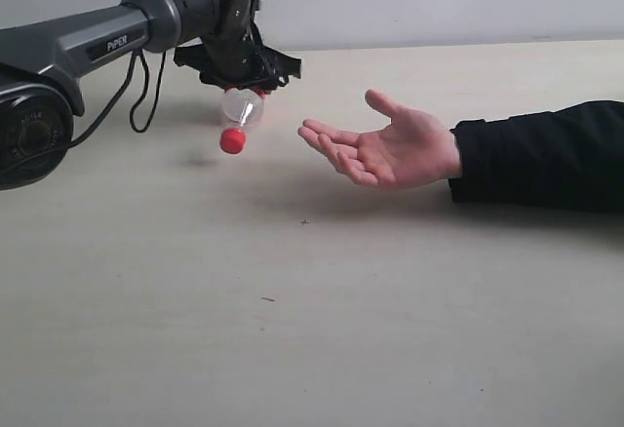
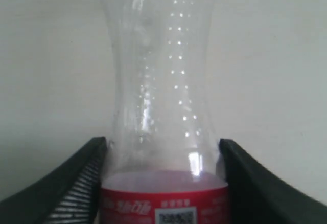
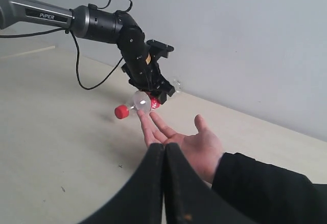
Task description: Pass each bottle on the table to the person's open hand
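A small clear bottle [image 1: 241,110] with a red label and a red cap [image 1: 232,140] hangs above the table [image 1: 292,329], cap tilted down. My left gripper [image 1: 239,84] is shut on its labelled body. In the left wrist view the bottle [image 2: 158,91] fills the gap between both fingers [image 2: 84,178]. The person's open hand [image 1: 390,149] lies palm up just right of the bottle, a short gap from the cap. In the right wrist view my right gripper [image 3: 165,150] is shut and empty, in front of the hand [image 3: 202,147]; the bottle [image 3: 140,103] hangs above the fingertips.
The person's black sleeve [image 1: 546,154] stretches in from the right edge. The left arm [image 1: 88,42] with its looped cable [image 1: 146,96] reaches in from the left. A pale wall runs behind the table.
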